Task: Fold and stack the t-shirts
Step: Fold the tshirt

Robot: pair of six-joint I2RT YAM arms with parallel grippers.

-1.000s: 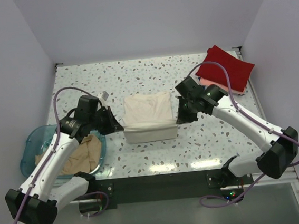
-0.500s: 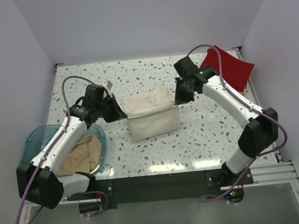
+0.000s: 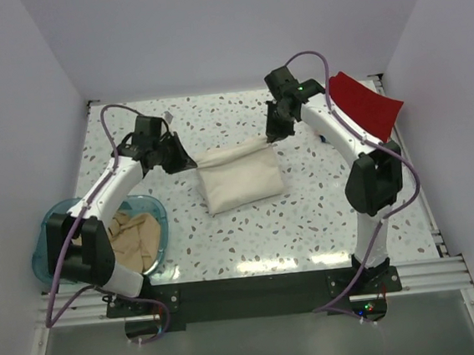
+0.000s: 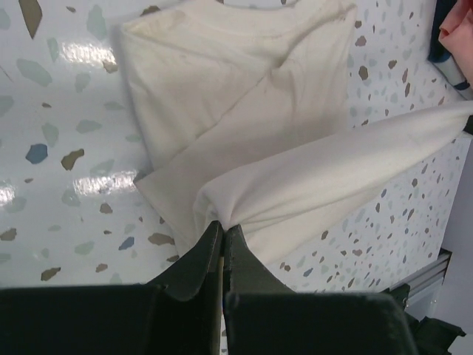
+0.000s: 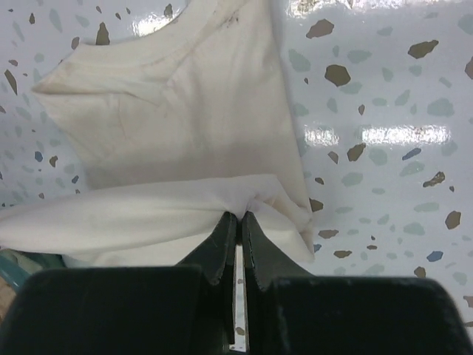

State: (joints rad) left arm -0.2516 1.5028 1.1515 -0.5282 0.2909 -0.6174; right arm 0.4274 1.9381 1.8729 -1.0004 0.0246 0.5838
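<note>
A cream-white t-shirt (image 3: 239, 177) is still being folded in the middle of the table. My left gripper (image 3: 187, 164) is shut on its far left corner, and in the left wrist view the cloth (image 4: 295, 170) bunches at the closed tips (image 4: 222, 224). My right gripper (image 3: 273, 134) is shut on the far right corner, pinching a fold of the shirt (image 5: 170, 133) at its tips (image 5: 239, 214). A red t-shirt (image 3: 364, 102) lies at the back right. A tan-beige t-shirt (image 3: 134, 238) sits crumpled in the blue tub. A salmon pink edge (image 4: 452, 26) shows at the left wrist view's corner.
The translucent blue tub (image 3: 49, 233) stands at the near left beside the left arm. The speckled table (image 3: 324, 211) ends at white walls at the back and both sides. The right arm's forearm reaches across in front of the red shirt.
Both grippers have carried the cream shirt's near edge away from the bases and over to its far edge. The shirt's held edge is still up in the air and farther back.
</note>
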